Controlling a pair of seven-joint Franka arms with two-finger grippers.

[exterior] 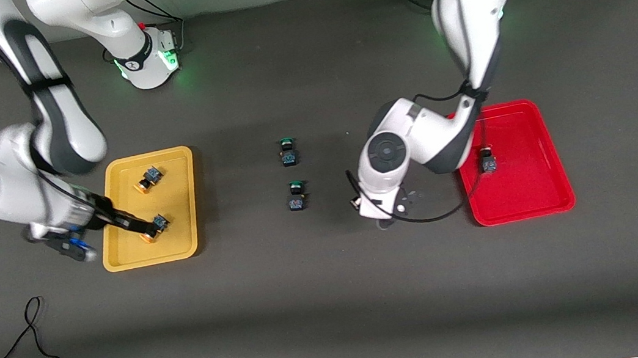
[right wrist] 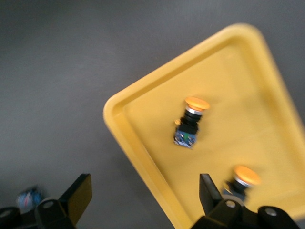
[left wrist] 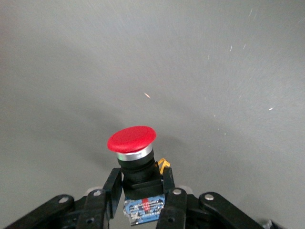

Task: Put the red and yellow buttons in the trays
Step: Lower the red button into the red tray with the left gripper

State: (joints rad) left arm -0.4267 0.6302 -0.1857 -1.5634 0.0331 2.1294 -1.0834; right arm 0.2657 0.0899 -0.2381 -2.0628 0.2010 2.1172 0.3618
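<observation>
The left gripper (left wrist: 139, 202) was clamped on a red button (left wrist: 132, 140) over the bare table (exterior: 335, 300), beside the red tray (exterior: 555, 197); best carried level and released low. The right gripper (right wrist: 143, 195) stood wide apart over the yellow tray (exterior: 186, 246), both yellow buttons (exterior: 149, 178) inside.

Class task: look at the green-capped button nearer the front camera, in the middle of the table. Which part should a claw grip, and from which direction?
Grip the dark block body of the green button from above, fingers on its two flat sides. It lies tipped over, and the round cap would likely slip.
</observation>
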